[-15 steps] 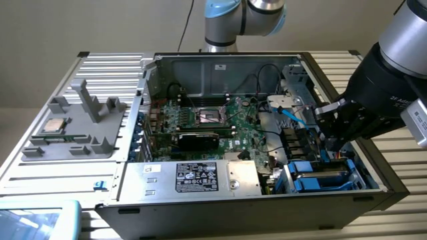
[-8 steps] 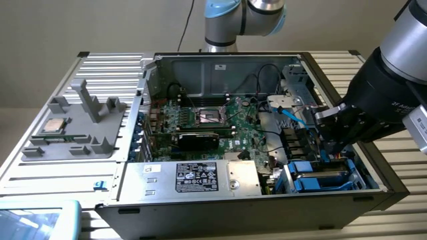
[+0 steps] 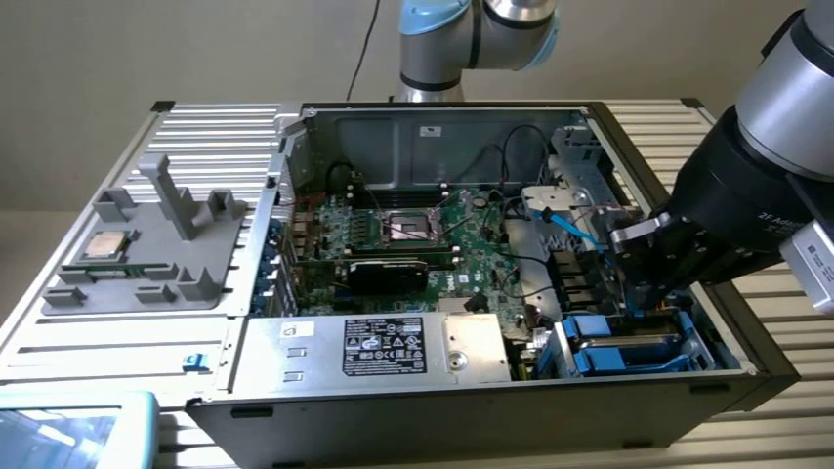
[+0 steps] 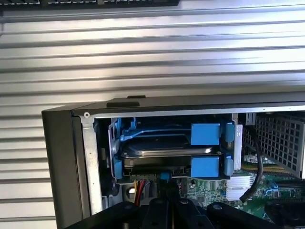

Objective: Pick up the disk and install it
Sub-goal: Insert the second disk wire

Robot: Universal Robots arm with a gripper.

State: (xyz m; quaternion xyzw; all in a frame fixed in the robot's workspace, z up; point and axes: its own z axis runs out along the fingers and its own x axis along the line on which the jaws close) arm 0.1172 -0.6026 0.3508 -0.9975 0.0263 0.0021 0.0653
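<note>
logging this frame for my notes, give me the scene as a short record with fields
setting: open computer case on a slatted table
disk: in blue carrier, seated in the drive bay at the case's corner, on the exterior view's right
hand: low over the bay, just above the disk
other items: grey parts tray with a processor chip, silver power supply box, motherboard

The flat grey-silver hard disk in its bright blue plastic carrier (image 3: 628,344) (image 4: 167,145) sits level inside the open black computer case's (image 3: 521,415) corner bay.
</note>
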